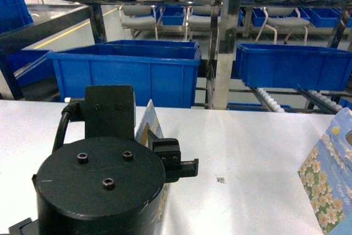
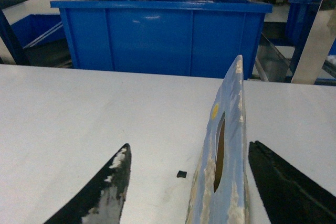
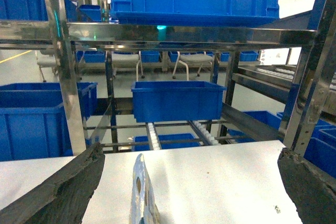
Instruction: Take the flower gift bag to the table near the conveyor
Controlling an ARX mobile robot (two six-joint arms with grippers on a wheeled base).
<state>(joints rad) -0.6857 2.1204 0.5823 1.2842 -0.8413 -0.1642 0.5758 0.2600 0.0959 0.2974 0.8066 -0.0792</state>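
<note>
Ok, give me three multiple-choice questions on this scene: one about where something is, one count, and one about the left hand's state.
1. Where does the bag by the left hand stand?
A in a blue bin
B on the table, between the hand's fingers
C on the rollers

2. How many flowered bags does the head view show?
A one
B two
C three

3. The left hand is:
A open
B shut on the bag
C out of view

Answers:
1 B, it stands edge-on on the white top between the two fingers.
2 B, one by the arm and a second bag at the right edge.
3 A, bare table shows between the bag and each finger.
</note>
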